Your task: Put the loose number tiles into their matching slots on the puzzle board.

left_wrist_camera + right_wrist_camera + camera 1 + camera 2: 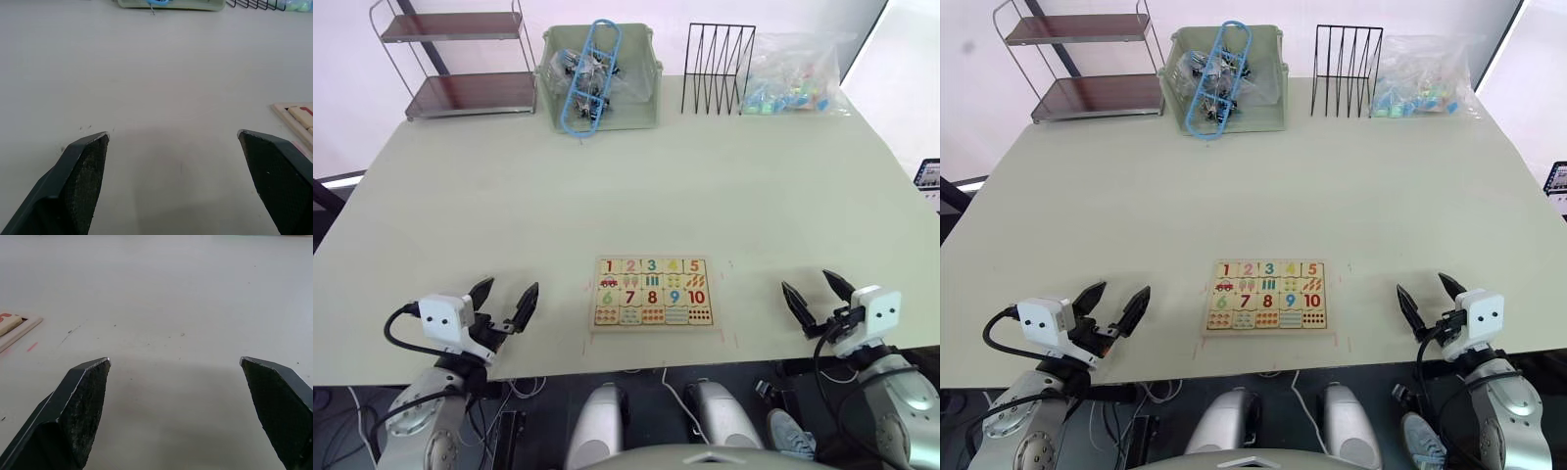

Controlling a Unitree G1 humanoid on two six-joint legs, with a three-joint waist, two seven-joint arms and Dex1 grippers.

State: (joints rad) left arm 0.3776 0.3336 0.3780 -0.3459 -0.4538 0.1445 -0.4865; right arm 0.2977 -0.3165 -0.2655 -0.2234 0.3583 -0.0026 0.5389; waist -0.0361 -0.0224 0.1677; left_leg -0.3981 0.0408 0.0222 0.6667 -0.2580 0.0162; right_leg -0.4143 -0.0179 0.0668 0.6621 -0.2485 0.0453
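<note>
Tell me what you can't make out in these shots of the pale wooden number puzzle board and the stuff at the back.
- Pale wooden puzzle board: head views too small to tell whether the 1 to 5 tiles sit fully flush; wrist views cut it at the edge.
- Green plastic bin: tangled contents unclear under the blue wire frame.
- Clear plastic bag: contents blurred.

Puzzle board [299, 120] cut off at edge

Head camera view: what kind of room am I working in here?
Probably a lab or test workspace: a plain pale table with a two-tier metal shelf, green parts bin and black wire file rack.
</note>
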